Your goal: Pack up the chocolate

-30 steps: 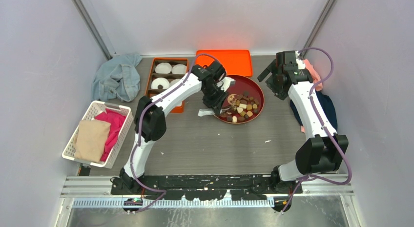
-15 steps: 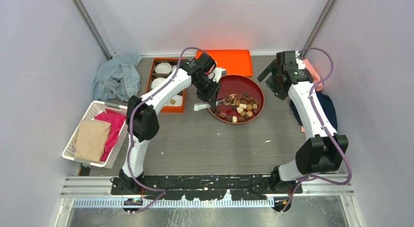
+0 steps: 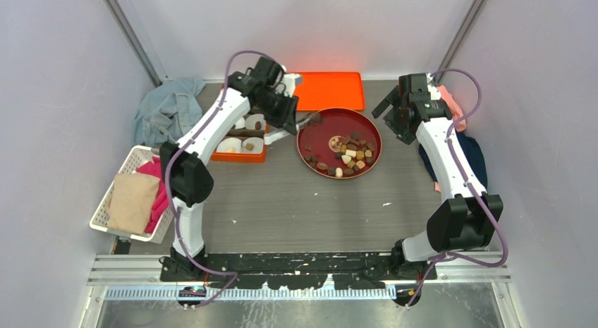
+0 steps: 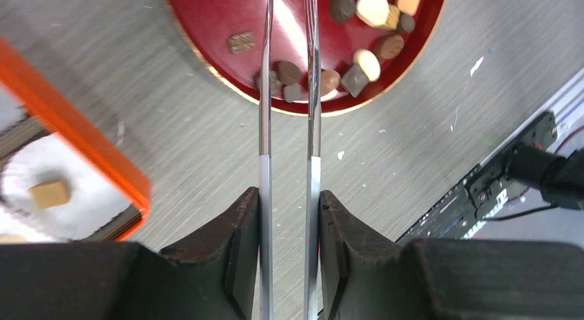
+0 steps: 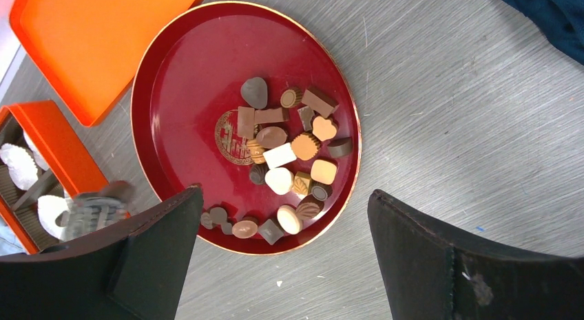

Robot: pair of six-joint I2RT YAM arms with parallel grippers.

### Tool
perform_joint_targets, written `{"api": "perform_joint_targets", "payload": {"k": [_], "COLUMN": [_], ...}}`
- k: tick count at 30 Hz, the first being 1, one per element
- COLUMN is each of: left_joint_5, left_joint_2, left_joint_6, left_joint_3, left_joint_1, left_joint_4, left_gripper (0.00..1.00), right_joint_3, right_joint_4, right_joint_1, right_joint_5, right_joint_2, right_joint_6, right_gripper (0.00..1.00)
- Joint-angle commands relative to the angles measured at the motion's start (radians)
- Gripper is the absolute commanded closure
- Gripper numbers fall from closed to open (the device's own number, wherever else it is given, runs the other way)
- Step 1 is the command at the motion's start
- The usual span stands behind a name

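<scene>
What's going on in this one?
The left gripper is shut on metal tweezers, held over the table between the orange box and the red plate, with the blades reaching over the plate's rim. Their tips are out of the wrist view, so I cannot tell whether they carry a piece. Most chocolates lie loose on the plate; a few sit in the box's paper cups. The right gripper hangs open above the table, to the right of the plate, holding nothing.

Two robot arms, one gripping, one open.
The left arm stretched far forward, elbow bent. The left gripper pointed down, its jaws pinched narrow on tweezers clamped between both fingers. The right arm rose bent at the far right. The right gripper faced down, jaws spread wide, holding nothing.
</scene>
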Motion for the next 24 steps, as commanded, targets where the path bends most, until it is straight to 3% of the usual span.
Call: {"api": "perform_joint_targets", "payload": {"k": [1, 11, 24], "left_joint_5": [-0.021, -0.236, -0.317], "left_joint_2": [-0.094, -0.037, 0.189], "left_joint_6": [-0.028, -0.102, -0.211], "left_joint_3": [0.013, 0.058, 0.261], "left_joint_1": [0.089, 0.242, 0.332], "left_joint_4": [0.031, 0.065, 0.135], "left_gripper": [1.00, 1.00, 1.00], "right_joint_3": [0.037, 0.057, 0.080], "right_joint_4": [0.035, 0.029, 0.012], "right_joint_1": [-0.002, -0.002, -0.001], "right_joint_5": [0.002, -0.003, 0.008], "right_joint_2": [0.004, 0.025, 0.047], "right_joint_6": [-0.009, -0.011, -0.011], "right_gripper": [0.05, 0.05, 0.05]}}
